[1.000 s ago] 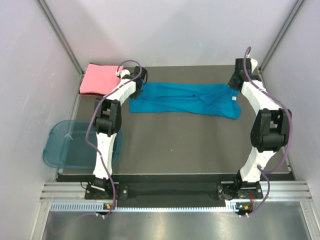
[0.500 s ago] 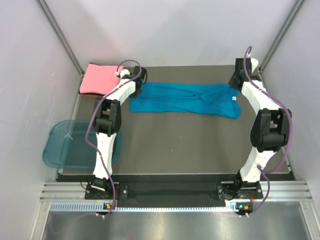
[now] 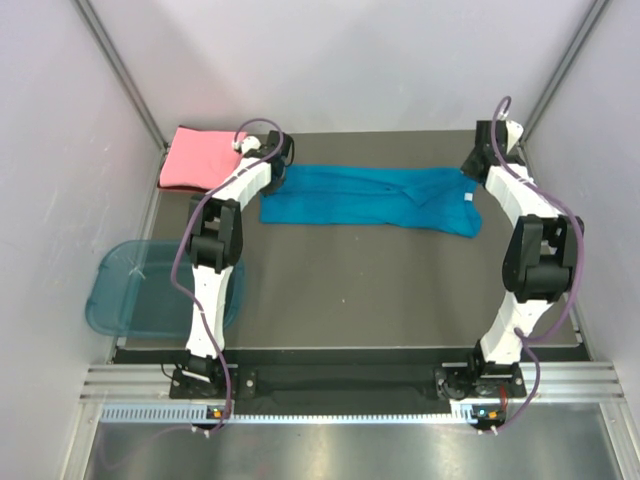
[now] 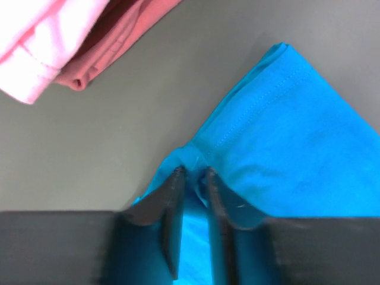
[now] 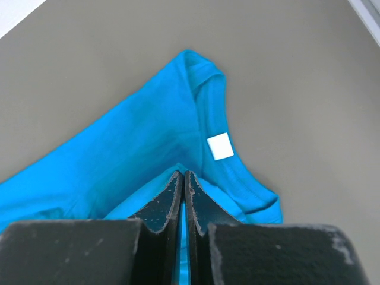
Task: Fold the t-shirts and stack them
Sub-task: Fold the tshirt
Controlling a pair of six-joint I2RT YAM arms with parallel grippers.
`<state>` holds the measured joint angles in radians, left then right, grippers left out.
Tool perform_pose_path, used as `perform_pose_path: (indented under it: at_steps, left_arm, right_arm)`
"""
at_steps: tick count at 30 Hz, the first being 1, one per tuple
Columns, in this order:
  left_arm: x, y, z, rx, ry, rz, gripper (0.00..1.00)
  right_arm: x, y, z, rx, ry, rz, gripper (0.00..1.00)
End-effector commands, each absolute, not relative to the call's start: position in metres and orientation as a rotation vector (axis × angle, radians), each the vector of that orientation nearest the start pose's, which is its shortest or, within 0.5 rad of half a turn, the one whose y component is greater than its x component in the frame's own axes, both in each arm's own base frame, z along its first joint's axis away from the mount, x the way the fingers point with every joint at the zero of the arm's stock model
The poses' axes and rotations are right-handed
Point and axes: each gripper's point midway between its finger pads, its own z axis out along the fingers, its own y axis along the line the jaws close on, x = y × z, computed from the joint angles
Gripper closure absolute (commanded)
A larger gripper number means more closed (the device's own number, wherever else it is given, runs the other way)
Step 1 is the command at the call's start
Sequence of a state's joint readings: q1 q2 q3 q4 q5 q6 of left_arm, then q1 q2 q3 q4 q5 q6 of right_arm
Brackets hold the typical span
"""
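Observation:
The teal-blue t-shirt lies as a long band across the far part of the dark mat. My left gripper is at its left end and is opening around a bunched edge of the cloth, as the left wrist view shows. My right gripper is at its right end, shut on the cloth beside the collar, seen in the right wrist view. The white neck label faces up. The salmon-pink t-shirt lies folded at the far left corner and also shows in the left wrist view.
A translucent blue plastic tub sits over the mat's near left corner, beside the left arm. The dark mat is bare in front of the teal shirt. White walls with metal posts close in the left, right and far sides.
My right gripper has shifted slightly to the right, pulling the teal shirt a little tauter. The left gripper and the pink shirt have stayed put.

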<state>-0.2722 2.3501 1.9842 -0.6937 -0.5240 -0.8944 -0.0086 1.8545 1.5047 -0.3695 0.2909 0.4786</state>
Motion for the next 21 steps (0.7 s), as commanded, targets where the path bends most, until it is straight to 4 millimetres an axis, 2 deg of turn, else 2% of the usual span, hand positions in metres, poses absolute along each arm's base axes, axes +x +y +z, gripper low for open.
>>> perform_pose_path:
  at_steps: [1, 3, 7, 9, 10, 13, 17, 21]
  left_arm:
    - [0.565, -0.091, 0.061, -0.876, 2.219, 0.156, 0.67]
    - [0.561, -0.084, 0.069, -0.853, 2.220, 0.207, 0.59]
    - [0.549, -0.068, 0.103, -0.817, 2.177, 0.278, 0.59]
    - [0.540, -0.065, 0.107, -0.789, 2.181, 0.312, 0.58]
    - [0.537, -0.065, 0.118, -0.780, 2.172, 0.305, 0.58]
    - [0.525, -0.072, 0.125, -0.702, 2.204, 0.310, 0.57]
    - [0.510, -0.093, 0.122, -0.568, 2.279, 0.295, 0.55]
    - [0.492, -0.124, 0.099, -0.454, 2.408, 0.156, 0.55]
  right_arm:
    - [0.516, -0.048, 0.154, 0.723, 2.084, -0.090, 0.98]
    - [0.517, -0.045, 0.151, 0.723, 2.095, -0.066, 0.98]
    - [0.517, -0.037, 0.145, 0.727, 2.107, -0.011, 0.98]
    - [0.517, -0.034, 0.140, 0.738, 2.107, 0.012, 0.97]
    - [0.517, -0.033, 0.139, 0.737, 2.110, 0.018, 0.94]
    - [0.520, -0.031, 0.132, 0.743, 2.121, 0.030, 0.91]
    - [0.528, -0.031, 0.126, 0.721, 2.151, 0.041, 0.81]
    - [0.524, -0.038, 0.132, 0.753, 2.161, 0.041, 0.67]
